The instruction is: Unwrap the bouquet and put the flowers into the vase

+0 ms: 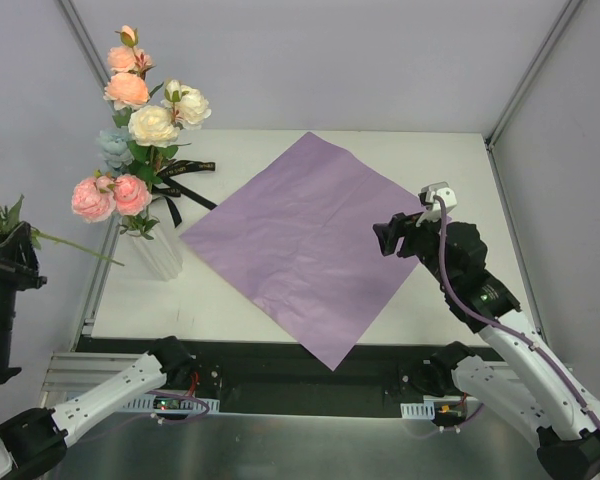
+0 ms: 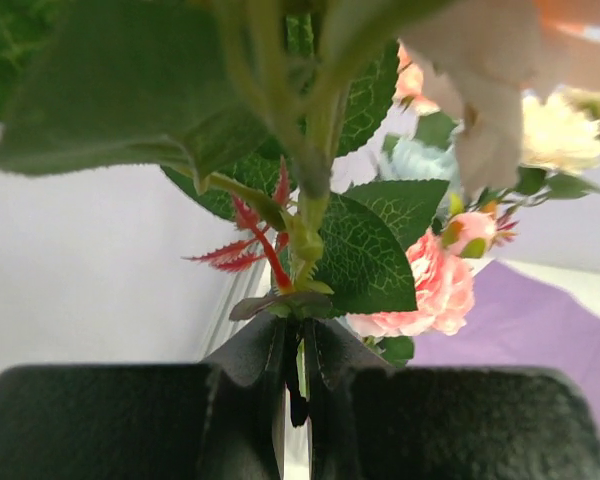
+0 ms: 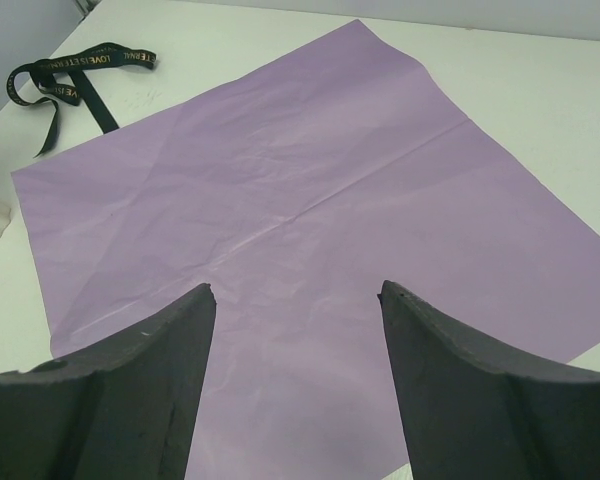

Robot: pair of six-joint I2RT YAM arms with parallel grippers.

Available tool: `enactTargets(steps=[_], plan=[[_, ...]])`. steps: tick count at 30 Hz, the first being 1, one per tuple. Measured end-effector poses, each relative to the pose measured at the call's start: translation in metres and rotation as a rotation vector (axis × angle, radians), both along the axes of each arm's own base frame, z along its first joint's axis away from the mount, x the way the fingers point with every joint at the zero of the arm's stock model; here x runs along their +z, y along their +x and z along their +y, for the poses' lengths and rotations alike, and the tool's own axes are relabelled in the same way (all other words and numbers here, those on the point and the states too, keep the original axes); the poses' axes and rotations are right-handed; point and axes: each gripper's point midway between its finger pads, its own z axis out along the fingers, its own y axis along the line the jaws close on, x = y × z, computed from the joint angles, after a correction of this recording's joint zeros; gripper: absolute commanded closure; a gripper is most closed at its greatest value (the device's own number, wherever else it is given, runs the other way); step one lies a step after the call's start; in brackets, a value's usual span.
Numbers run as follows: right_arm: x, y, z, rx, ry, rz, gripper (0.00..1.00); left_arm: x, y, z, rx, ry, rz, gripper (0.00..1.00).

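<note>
Where our two arms are bolted, a grey metal shelf point(image 1: 310, 450) runs along the near edge, and a black rail point(image 1: 260, 365) parts it from the white table point(image 1: 450, 170). On our left, off the table's side, the left gripper point(image 2: 298, 345) has its jaws pressed together on the green stem of one flower point(image 2: 310, 215), whose leaves and peach bloom show beyond the fingers. A purple sheet point(image 1: 300, 230) lies flat and creased over the middle of the table, turned like a diamond, its near corner hanging over the rail. Our right gripper point(image 1: 388, 238) hovers above the sheet's right corner, jaws spread wide, holding nothing. Farther left, the vase point(image 1: 160, 250) stands upright at the table's left edge, near the sheet's left corner, with the flowers point(image 1: 145, 125) in it: pink, cream, pale blue and peach. A black ribbon point(image 1: 185, 170) lies loose behind the vase, just beside the sheet's edge. Plain pale walls point(image 1: 330, 60) close the room behind, with metal posts point(image 1: 535, 70) at the corners.
</note>
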Motion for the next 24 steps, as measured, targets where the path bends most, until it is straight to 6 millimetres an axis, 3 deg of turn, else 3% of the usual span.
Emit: enactTargets(steps=[4, 8, 10, 16, 24], plan=[[-0.002, 0.0, 0.001, 0.003, -0.001, 0.006, 0.3, -0.01, 0.028, -0.006, 0.146, 0.075, 0.079, 1.0], [-0.002, 0.0, 0.002, 0.007, 0.001, 0.009, 0.3, -0.006, 0.06, -0.023, 0.284, 0.169, 0.074, 1.0], [-0.002, 0.0, 0.002, 0.006, 0.002, 0.009, 0.3, 0.004, 0.07, -0.026, 0.351, 0.196, 0.05, 1.0], [-0.002, 0.0, 0.002, 0.008, 0.002, 0.009, 0.3, 0.032, 0.081, -0.03, 0.446, 0.161, 0.003, 1.0], [-0.003, -0.002, -0.001, 0.003, 0.005, 0.005, 0.3, 0.042, 0.072, -0.02, 0.468, 0.025, -0.058, 1.0]])
